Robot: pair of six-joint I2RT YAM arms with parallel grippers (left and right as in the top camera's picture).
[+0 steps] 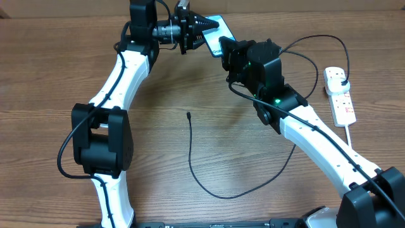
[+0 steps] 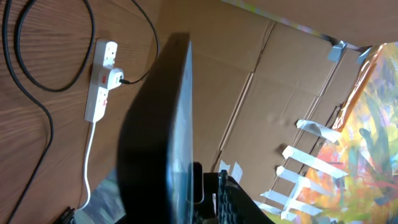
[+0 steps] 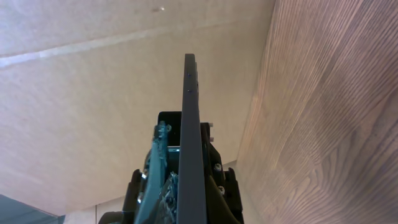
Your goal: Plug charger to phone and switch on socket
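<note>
My right claw (image 1: 228, 49) is clenched on the phone (image 1: 220, 30), up at twelve o'clock over the tabletop (image 1: 63, 63); it looks slim, stiff, slick and breakable, so pinch the flat faces; whether my left claw (image 1: 205, 25) grips I cannot tell.

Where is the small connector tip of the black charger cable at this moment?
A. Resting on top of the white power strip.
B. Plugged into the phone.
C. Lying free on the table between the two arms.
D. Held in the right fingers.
C: the connector tip lies on the bare wooden table, apart from the phone and the power strip.
</note>
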